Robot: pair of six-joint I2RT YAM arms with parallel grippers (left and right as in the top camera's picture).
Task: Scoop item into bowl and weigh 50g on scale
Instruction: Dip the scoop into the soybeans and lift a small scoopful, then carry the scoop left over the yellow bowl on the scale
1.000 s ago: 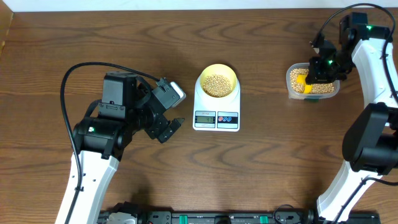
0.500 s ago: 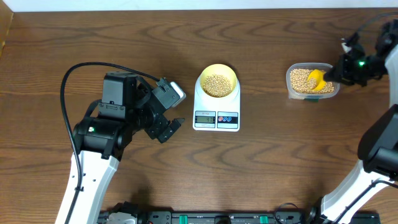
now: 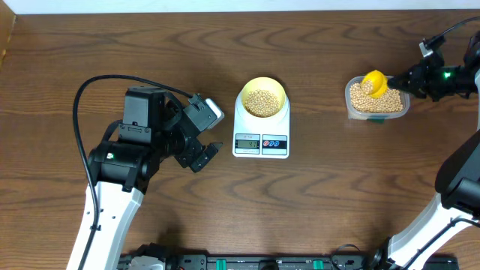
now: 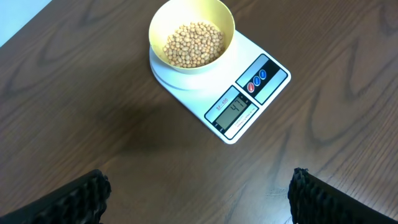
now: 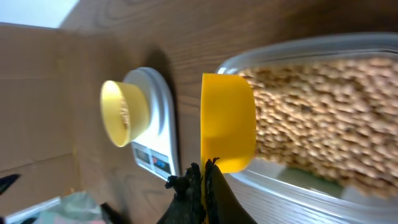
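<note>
Overhead: a pale yellow bowl (image 3: 279, 88) is seen on the platform of the white scale (image 3: 261, 142) at mid-worktop (image 3: 322, 202), approx. half filled w/ beige beans (image 3: 261, 103). To the right, well apart, a clear plastic tub (image 3: 349, 99) is filled w/ more of the same beans. A bright yellow scoop (image 3: 373, 82), loaded w/ beans, is held over the tub's far-left corner by the right hand (image 3: 401, 79), which is clamped tight on the handle. The left hand (image 3: 204, 154) is parked left of the scale, spread wide, w/ nothing held.

Left wrist: bowl and scale are seen from above; the display is lit, but its digits are too small to be read for sure. Both fingertips stand far apart at the bottom corners.

Right wrist: the scoop's outside is seen above the tub's beans, w/ bowl and scale beyond.

Vs. 0.5 s ago: the scoop, then low in the tub's beans, has been raised and shifted left. Bowl, scale and left arm are unchanged.
</note>
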